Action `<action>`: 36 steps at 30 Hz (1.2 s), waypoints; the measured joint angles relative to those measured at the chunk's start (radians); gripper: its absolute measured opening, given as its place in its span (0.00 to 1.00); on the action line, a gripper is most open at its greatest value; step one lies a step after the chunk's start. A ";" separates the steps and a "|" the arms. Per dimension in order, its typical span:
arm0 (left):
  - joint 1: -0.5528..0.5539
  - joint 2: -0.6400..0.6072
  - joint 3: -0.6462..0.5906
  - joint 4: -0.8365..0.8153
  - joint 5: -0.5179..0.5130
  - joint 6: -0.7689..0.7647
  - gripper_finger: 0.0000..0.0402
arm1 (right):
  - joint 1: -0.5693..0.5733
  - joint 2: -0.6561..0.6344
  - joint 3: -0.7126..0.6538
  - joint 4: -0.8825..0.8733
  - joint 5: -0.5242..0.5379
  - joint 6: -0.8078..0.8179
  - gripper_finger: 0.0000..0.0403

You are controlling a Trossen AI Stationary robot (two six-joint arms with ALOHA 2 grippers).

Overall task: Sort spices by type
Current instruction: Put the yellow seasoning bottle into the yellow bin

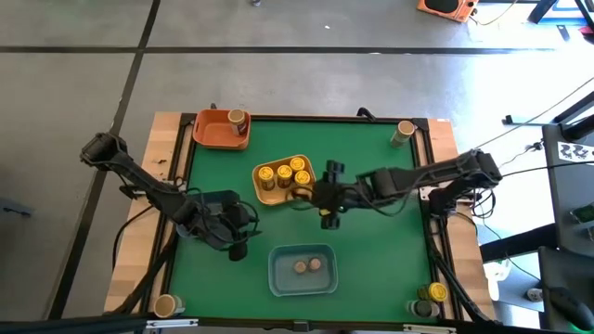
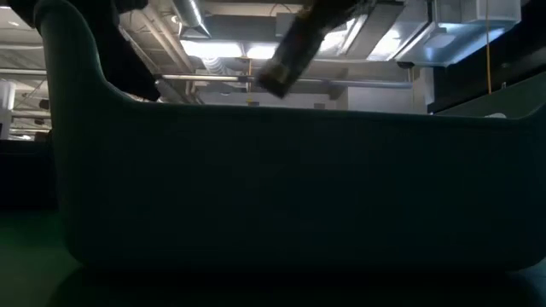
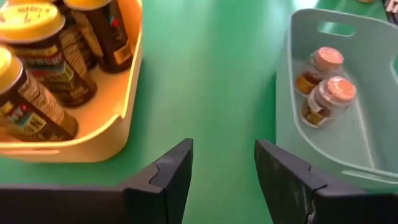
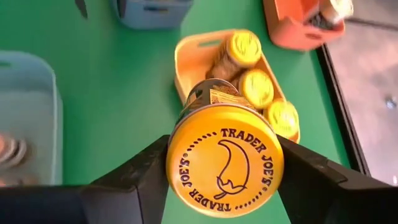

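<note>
So the right gripper (image 4: 221, 171) had a spice jar (image 4: 224, 158) clamped between its two dark fingers, just beside the yellow tray (image 1: 282, 182) on the green counter (image 1: 371, 241). The jar was a small cylinder with dark contents and a smooth, round yellow lid that read "TRADER JOE'S" twice around a little chili pepper drawing. The yellow tray looked like glossy plastic with rounded corners and already had four jars with yellow lids (image 1: 284, 172) standing in it, one with handwriting on the lid that I couldn't make out. The left gripper (image 3: 224, 171) sat low over the counter between the yellow tray and the pale blue tray (image 1: 303, 270), fingers apart and nothing between them. The blue tray had a cut-out handle and two stubby jars with tan lids (image 3: 322, 90) inside. One jar (image 1: 238, 120) stood in the orange tray (image 1: 213, 130), and a few more stood at the counter corners
</note>
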 joint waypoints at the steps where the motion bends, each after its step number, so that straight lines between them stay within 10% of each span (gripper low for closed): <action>1: 0.000 0.000 -0.004 -0.001 0.000 -0.007 0.42 | -0.008 0.011 0.006 0.012 -0.004 -0.022 0.59; 14: -0.010 0.000 -0.006 -0.012 -0.001 0.009 0.42 | -0.097 0.341 0.380 -0.217 -0.073 -0.071 0.60; 36: -0.013 0.000 -0.006 -0.004 -0.001 0.027 0.42 | -0.157 0.501 0.389 -0.230 -0.099 -0.061 0.60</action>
